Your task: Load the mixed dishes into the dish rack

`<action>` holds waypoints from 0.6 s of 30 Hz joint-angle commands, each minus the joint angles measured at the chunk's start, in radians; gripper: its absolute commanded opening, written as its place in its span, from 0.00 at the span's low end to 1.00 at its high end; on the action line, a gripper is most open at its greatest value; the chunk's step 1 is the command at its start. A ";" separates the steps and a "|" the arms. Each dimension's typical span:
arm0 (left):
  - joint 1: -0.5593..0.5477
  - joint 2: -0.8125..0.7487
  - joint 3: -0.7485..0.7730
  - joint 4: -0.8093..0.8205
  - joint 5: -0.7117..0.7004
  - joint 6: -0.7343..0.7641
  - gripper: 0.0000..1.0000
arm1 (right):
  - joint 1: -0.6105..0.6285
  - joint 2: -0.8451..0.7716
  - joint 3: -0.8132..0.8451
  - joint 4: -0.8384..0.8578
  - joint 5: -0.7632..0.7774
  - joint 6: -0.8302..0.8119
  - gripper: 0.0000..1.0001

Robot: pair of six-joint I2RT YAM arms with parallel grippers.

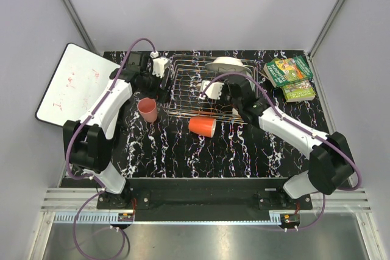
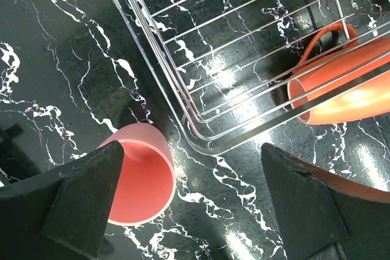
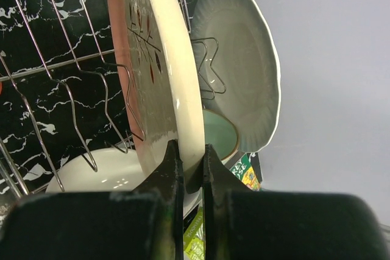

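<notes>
1. Step in hand: seating a plate. The right gripper (image 3: 189, 158) is clamped on the upper rim of the round pink plate with dark sprig motif (image 3: 159, 71). It holds the pink plate on edge, roughly upright, among the upright tines of the rectangular silver wire dish rack (image 3: 61, 65).
2. Already in the dish rack: the scalloped white plate (image 3: 244, 65) stands on edge behind the pink plate. The pale green bowl (image 3: 219, 135) shows low between the two plates. A bowl with a white inside (image 3: 113, 172) lies below the pink plate.
3. Not yet loaded: the tapered pink cup (image 1: 147, 109) stands on the black marbled table (image 1: 164, 150), near the rack's near-left corner. The orange mug (image 1: 202, 126) lies on its side just beside the rack's near edge.
4. The left gripper (image 2: 192, 168) hangs over that rack corner with its jaws wide apart, holding nothing. The pink cup is near its left finger (image 2: 79, 199).
5. Next move, as a judgement: confirm that the plate rim rests in a tine slot, then part the right fingers and lift straight up to avoid tipping either plate.
6. The cup and mug would follow. The mug handle will need clearance from the wires.
</notes>
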 commanded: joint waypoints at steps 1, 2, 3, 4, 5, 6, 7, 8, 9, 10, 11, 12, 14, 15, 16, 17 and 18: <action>0.000 -0.044 0.005 0.036 -0.003 0.013 0.99 | -0.001 -0.006 -0.034 0.141 -0.005 0.132 0.10; 0.000 -0.043 0.005 0.036 -0.003 0.014 0.99 | -0.002 -0.008 -0.050 0.143 -0.006 0.144 0.15; 0.000 -0.043 0.007 0.036 -0.003 0.016 0.99 | -0.002 -0.014 -0.059 0.144 -0.007 0.156 0.17; 0.000 -0.041 0.007 0.034 -0.003 0.016 0.99 | -0.001 -0.017 -0.066 0.147 -0.010 0.182 0.21; 0.000 -0.043 0.010 0.036 -0.005 0.017 0.99 | -0.002 -0.022 -0.079 0.147 -0.014 0.198 0.25; 0.000 -0.038 0.010 0.036 -0.006 0.019 0.99 | -0.001 -0.032 -0.086 0.147 -0.017 0.222 0.26; 0.000 -0.035 0.012 0.036 -0.009 0.023 0.99 | -0.001 -0.040 -0.094 0.146 -0.022 0.236 0.27; 0.000 -0.033 0.015 0.036 -0.012 0.025 0.99 | -0.001 -0.048 -0.097 0.146 -0.022 0.248 0.29; 0.000 -0.026 0.016 0.036 -0.015 0.026 0.99 | -0.001 -0.061 -0.100 0.146 -0.020 0.271 0.33; 0.000 -0.021 0.018 0.036 -0.017 0.028 0.99 | -0.001 -0.069 -0.100 0.140 -0.020 0.284 0.38; 0.000 -0.017 0.024 0.036 -0.019 0.028 0.99 | -0.001 -0.077 -0.100 0.138 -0.020 0.297 0.42; 0.000 -0.006 0.025 0.037 -0.019 0.030 0.99 | -0.001 -0.092 -0.100 0.134 -0.023 0.325 0.49; 0.000 0.016 0.036 0.039 -0.019 0.030 0.99 | -0.001 -0.109 -0.100 0.117 -0.028 0.357 0.58; 0.000 0.025 0.041 0.042 -0.020 0.028 0.99 | -0.001 -0.129 -0.100 0.112 -0.025 0.392 0.66; -0.001 0.033 0.051 0.043 -0.020 0.028 0.99 | -0.001 -0.143 -0.108 0.108 -0.025 0.408 0.69; -0.001 0.052 0.058 0.045 -0.023 0.028 0.99 | -0.001 -0.166 -0.113 0.104 -0.028 0.423 0.71; -0.003 0.063 0.065 0.048 -0.023 0.027 0.99 | -0.001 -0.181 -0.119 0.103 -0.028 0.449 0.73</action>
